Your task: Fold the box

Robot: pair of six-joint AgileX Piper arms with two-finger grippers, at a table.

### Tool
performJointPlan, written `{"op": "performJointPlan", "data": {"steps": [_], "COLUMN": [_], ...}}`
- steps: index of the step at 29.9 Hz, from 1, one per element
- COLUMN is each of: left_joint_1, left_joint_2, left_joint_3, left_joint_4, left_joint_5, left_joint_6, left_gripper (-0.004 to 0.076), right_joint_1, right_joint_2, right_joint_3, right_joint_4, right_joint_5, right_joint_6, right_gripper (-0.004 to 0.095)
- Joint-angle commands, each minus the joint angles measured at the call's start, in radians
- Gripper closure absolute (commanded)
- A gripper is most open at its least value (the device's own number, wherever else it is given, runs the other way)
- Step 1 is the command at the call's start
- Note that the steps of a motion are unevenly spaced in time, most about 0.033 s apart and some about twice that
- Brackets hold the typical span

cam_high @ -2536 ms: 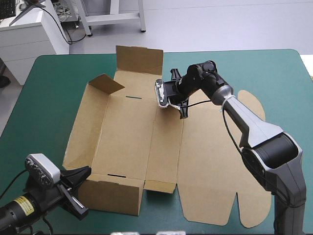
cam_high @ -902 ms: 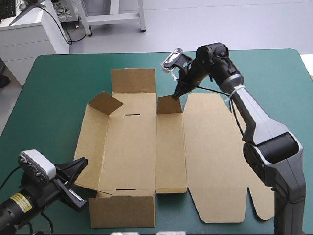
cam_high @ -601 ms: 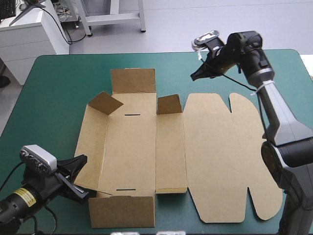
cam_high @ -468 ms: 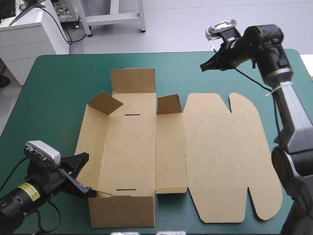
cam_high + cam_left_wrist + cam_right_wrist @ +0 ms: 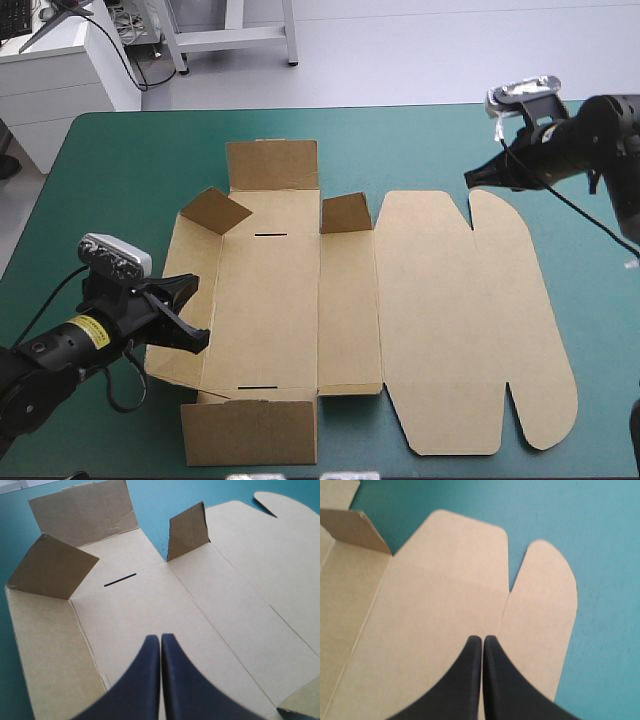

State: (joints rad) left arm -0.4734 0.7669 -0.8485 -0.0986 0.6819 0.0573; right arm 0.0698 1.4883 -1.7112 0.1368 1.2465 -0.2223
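The brown box (image 5: 300, 300) lies open on the teal-green cover, its wide lid (image 5: 460, 320) flat to the right. The far wall (image 5: 272, 165), the near wall (image 5: 250, 432) and two small corner flaps (image 5: 346, 213) stand raised. My left gripper (image 5: 195, 335) is shut, its tip at the box's left wall; in the left wrist view its fingers (image 5: 160, 642) point over the box floor (image 5: 150, 605). My right gripper (image 5: 472, 178) is shut and raised above the lid's far right tab (image 5: 545, 605), holding nothing (image 5: 482, 641).
White furniture (image 5: 60, 70) stands beyond the table's far left corner. Bare teal-green cover (image 5: 120, 170) surrounds the box on the left and far sides, with a narrower strip to the right of the lid (image 5: 590, 300).
My right gripper let go of the box's far right corner flap, then rose and swung right toward the table's far right. My left gripper moved up to the box's left wall.
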Motion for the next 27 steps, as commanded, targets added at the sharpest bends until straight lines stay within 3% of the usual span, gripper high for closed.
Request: {"op": "performJointPlan", "data": {"steps": [1,8,17,22,27], "left_joint_1": [-0.005,-0.005,-0.002,0.088,0.293], "left_joint_2": [0.062,0.208,0.375,0.441,0.466], "left_joint_3": [-0.069,-0.174,-0.359,-0.416,-0.418], "left_joint_4": [0.001,0.001,0.017,-0.041,-0.25], "left_joint_5": [-0.05,0.012,0.17,0.213,0.313], "left_joint_6": [-0.009,-0.009,-0.003,0.043,0.183], "left_gripper": [0.0732,0.0732,0.0732,0.071,0.0709], "right_joint_1": [-0.037,-0.052,-0.052,-0.052,-0.052], "right_joint_2": [-0.137,-0.36,-0.621,-0.747,-0.833], "right_joint_3": [0.131,0.417,0.707,0.812,0.852], "right_joint_4": [-0.007,-0.005,-0.003,-0.003,-0.011], "right_joint_5": [0.002,-0.113,-0.136,-0.154,-0.152], "right_joint_6": [-0.012,-0.012,0.026,0.04,0.04], "right_gripper": [0.0921,0.0921,0.0921,0.0921,0.0921]}}
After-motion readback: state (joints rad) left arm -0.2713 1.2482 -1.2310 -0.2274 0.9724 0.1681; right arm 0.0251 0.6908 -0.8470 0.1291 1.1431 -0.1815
